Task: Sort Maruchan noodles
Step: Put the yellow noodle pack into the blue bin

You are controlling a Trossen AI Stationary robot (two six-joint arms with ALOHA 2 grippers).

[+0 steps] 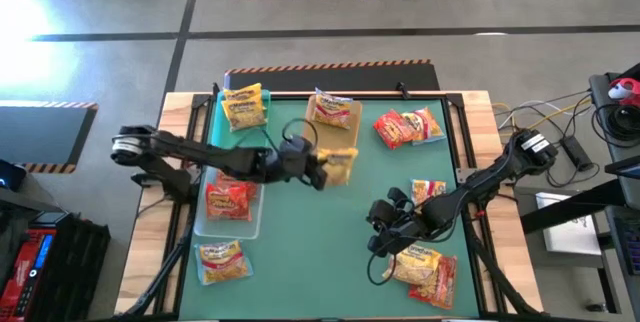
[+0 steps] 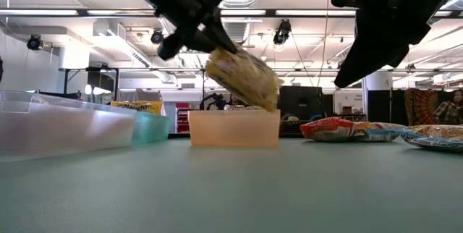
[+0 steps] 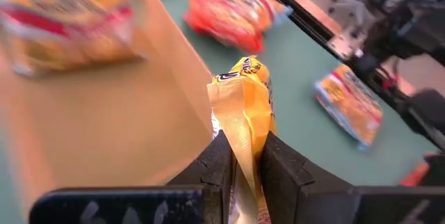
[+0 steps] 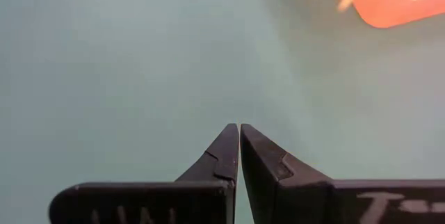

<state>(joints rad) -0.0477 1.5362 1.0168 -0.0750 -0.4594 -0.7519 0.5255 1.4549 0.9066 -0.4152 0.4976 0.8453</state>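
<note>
My left gripper [image 1: 327,169] is shut on a yellow noodle packet [image 1: 343,165] held in the air just near of the tan tray [image 1: 350,114]. That tray holds one yellow packet [image 1: 328,107]. The teal tray [image 1: 222,94] holds two yellow packets [image 1: 244,107] and the clear tray [image 1: 250,224] two red ones [image 1: 229,200]. Other packets lie flat on the table: a red pair [image 1: 408,127], one [image 1: 428,191] by the right arm, one [image 1: 221,260] near left and a pile [image 1: 428,273] near right. My right gripper [image 4: 239,128] is shut and hovers over bare mat. My left gripper pinches the yellow packet between its two fingers [image 3: 281,165] by one end's edge [image 3: 243,130], with the packet standing edge-on in the hold. The fingers reach in from the table's left, slanting down. The packet [image 2: 244,77] is lifted clear and hangs tilted above the tan tray [image 2: 234,128].
The three trays stand along the table's left and far middle. The right arm [image 1: 470,187] reaches in from the right edge over the near-right mat. Bare green mat [image 1: 310,252] lies in the near middle. A dark frame and cables border the right edge.
</note>
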